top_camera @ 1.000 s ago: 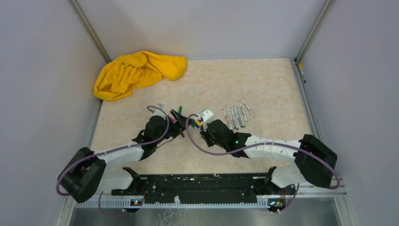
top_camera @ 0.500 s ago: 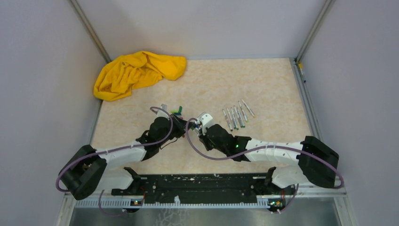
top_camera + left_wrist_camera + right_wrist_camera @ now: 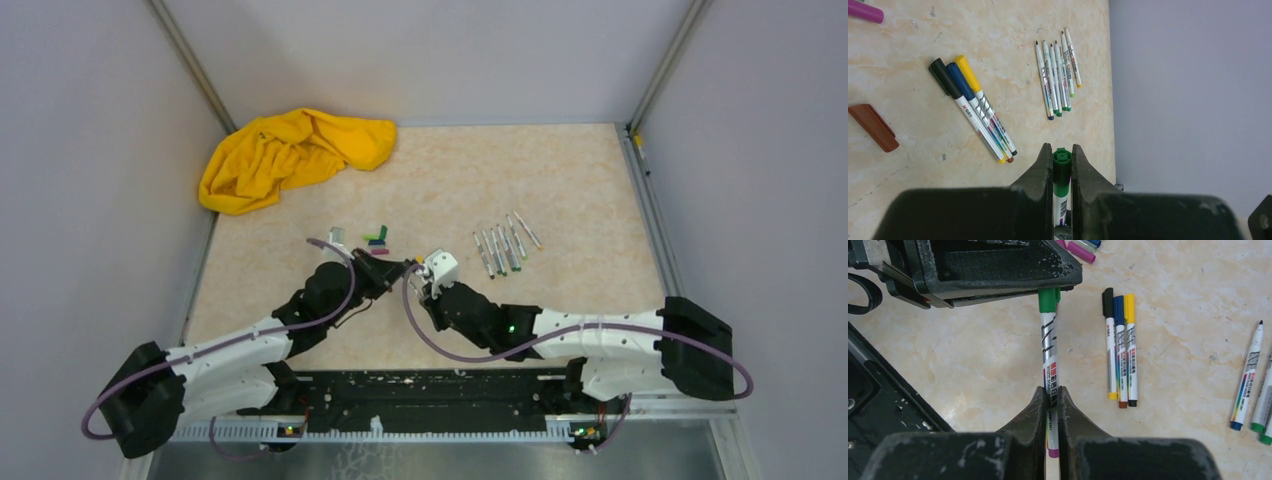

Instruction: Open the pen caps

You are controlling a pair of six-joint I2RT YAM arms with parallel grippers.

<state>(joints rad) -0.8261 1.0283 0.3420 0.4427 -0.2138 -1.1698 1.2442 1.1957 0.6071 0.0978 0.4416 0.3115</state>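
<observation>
Two grippers hold one pen (image 3: 1050, 350) between them over the table (image 3: 580, 170), near its middle. The left gripper (image 3: 1062, 153) is pinched tight on the green cap (image 3: 1061, 167) (the cap sits on the barrel, not yet pulled off). The right gripper (image 3: 1051, 395) is pinched tight on the white-grey barrel, close to its purple tail end. Three capped pens (image 3: 1120, 350), with black, blue and yellow caps, lie side by side and touching, just beside the held pen. Seven uncapped pens (image 3: 1058, 75) lie in a close row farther toward the right arm's side. Beyond the grippers lie clustered loose caps (image 3: 377, 238), and a brown cap (image 3: 873, 127) lies apart from the capped pens. A yellow cloth (image 3: 290, 155) is bunched in the far left corner.
</observation>
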